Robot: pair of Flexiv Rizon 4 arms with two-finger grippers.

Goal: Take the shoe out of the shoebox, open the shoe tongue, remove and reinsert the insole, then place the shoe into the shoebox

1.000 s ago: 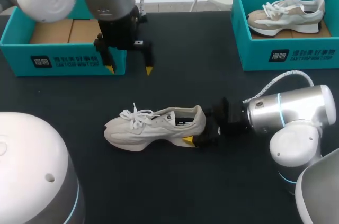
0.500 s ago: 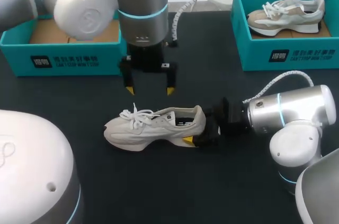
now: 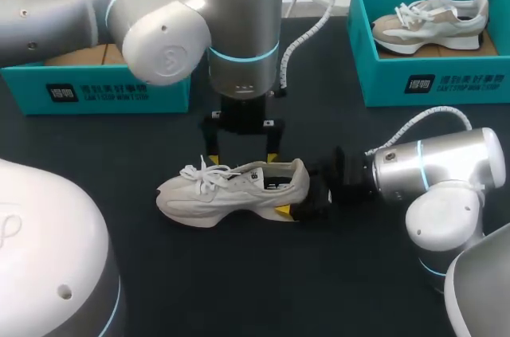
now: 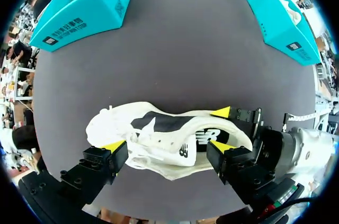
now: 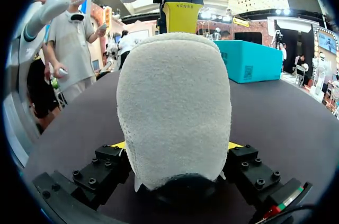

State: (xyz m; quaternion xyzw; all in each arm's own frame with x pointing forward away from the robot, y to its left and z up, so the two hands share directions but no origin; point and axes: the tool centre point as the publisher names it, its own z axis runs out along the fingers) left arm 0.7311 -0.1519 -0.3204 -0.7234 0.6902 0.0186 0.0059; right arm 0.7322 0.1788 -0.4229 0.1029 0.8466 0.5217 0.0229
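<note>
A cream sneaker (image 3: 227, 190) lies on its sole in the middle of the dark table, toe to the left, laces loose. My right gripper (image 3: 296, 201) is level with the table and shut on the heel (image 5: 175, 102), which fills the gap between its fingers (image 5: 108, 163). My left gripper (image 3: 242, 158) hangs open just above the shoe's opening. In the left wrist view its yellow tips both appear over the sneaker (image 4: 169, 139), with the left gripper (image 4: 167, 147) wide apart over the collar. I cannot tell if those tips touch the shoe.
A teal shoebox (image 3: 96, 86) with a cardboard floor stands at the back left. A second teal box (image 3: 430, 86) at the back right holds another sneaker (image 3: 434, 22). Bare table lies in front of the shoe.
My left arm has swung from the back-left box to the right and down, and its open gripper now hovers over the sneaker. The right arm and the shoe have stayed still.
</note>
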